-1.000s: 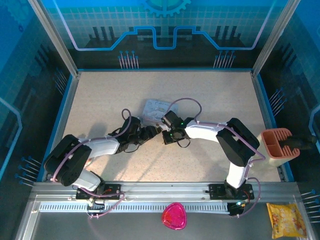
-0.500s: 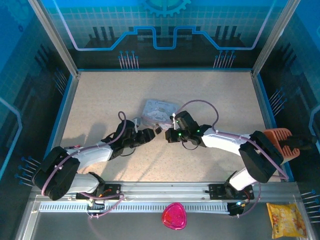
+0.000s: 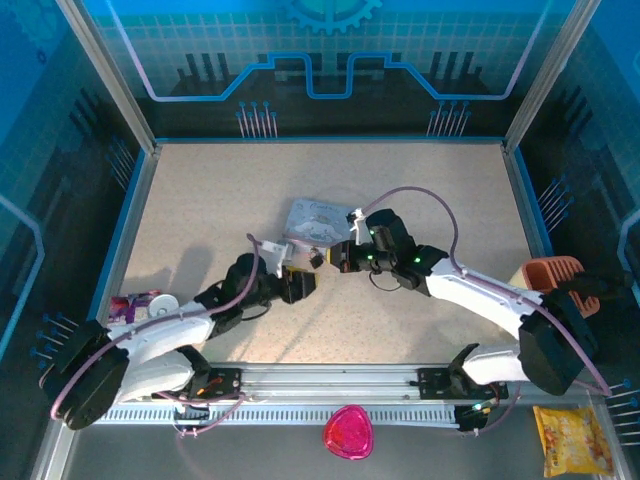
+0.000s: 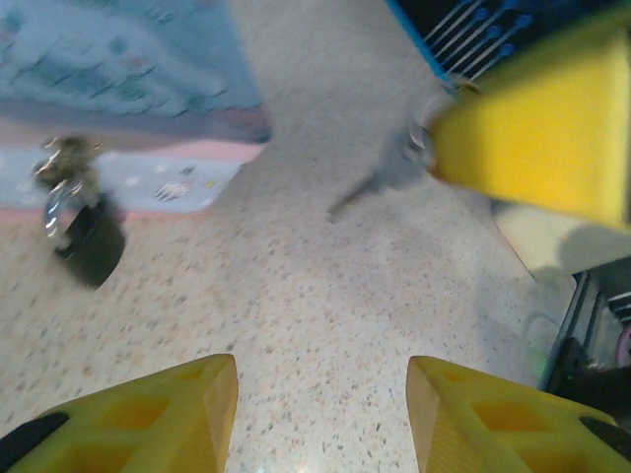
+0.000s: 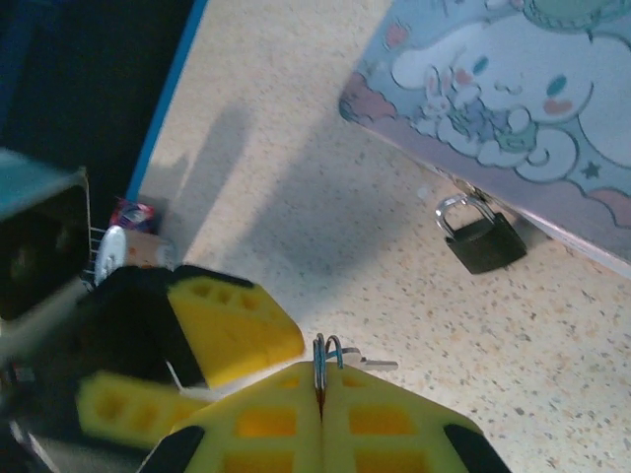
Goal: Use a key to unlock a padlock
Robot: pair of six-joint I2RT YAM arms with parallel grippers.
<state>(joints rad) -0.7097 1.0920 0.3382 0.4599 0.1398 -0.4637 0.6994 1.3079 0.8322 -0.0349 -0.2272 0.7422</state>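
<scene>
The small dark padlock (image 3: 314,259) (image 4: 84,227) (image 5: 481,239) lies flat on the table against the near edge of the pastel cartoon tin (image 3: 318,220) (image 5: 513,108), its silvery shackle towards the tin. My right gripper (image 3: 341,257) (image 5: 320,379) is shut on the ring of the key (image 5: 380,365) (image 4: 380,182), whose thin blade sticks out sideways, just right of the padlock. My left gripper (image 3: 300,285) (image 4: 322,394) hovers open over bare table near the padlock, nothing between its yellow fingers (image 5: 232,330).
Small pink and white items (image 3: 140,303) (image 5: 128,246) lie by the left wall. A salmon holder (image 3: 553,285) sits at the right edge. On the front rail are a pink heart-shaped thing (image 3: 349,431) and a yellow snack bag (image 3: 573,440). Blue walls fence the table.
My left gripper has risen beside the padlock, its jaws a little narrower. The right arm's elbow has swung right while its gripper keeps the key by the padlock.
</scene>
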